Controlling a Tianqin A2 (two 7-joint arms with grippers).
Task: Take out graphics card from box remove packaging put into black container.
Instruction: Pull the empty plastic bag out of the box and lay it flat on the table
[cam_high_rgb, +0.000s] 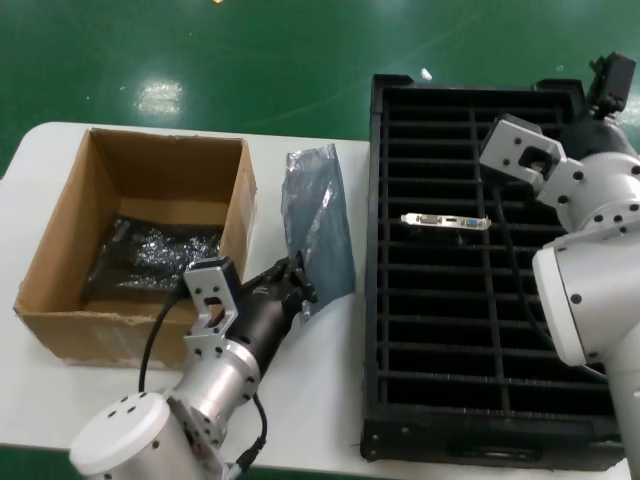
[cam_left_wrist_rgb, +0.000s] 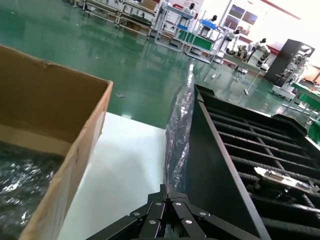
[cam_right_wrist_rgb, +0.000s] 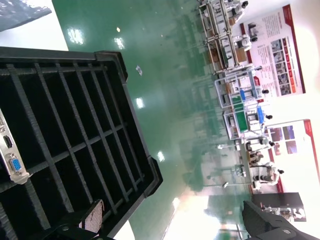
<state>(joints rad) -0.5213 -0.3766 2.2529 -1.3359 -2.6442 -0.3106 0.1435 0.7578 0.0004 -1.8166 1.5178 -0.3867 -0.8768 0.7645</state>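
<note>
I use the black tray (cam_high_rgb: 497, 270) as my landmark. It fills the table's right side, and a card (cam_high_rgb: 446, 221) stands in one of its upper slots, with only the silver bracket showing above the ribs. From the right wrist view the same bracket (cam_right_wrist_rgb: 11, 159) shows its ports.

Just left of the tray lies the empty bag (cam_high_rgb: 318, 225), a limp, crinkled grey-blue sheet. My left gripper (cam_high_rgb: 296, 279) reaches forward from the near edge of the table, angled toward the tray, and its fingers are pinched closed on the bag's near end. In the left wrist view the bag (cam_left_wrist_rgb: 178, 131) rises from the closed fingertips (cam_left_wrist_rgb: 170, 201) and stands beside the tray's outer wall.

I judge the bag to be very light, slippery and floppy. An edge pinch like this should hold it, though it may slide or catch on the tray.

Farther left of the tray sits the box (cam_high_rgb: 140, 240), with another shiny dark wrapped bundle (cam_high_rgb: 155, 255) on its floor. That one I expect to be stiff and fragile inside slick film, best taken by its edges.

My right gripper (cam_high_rgb: 610, 85) hovers over the tray's far right corner, elbow folded back, holding nothing that I can see; its fingers are wide open.
</note>
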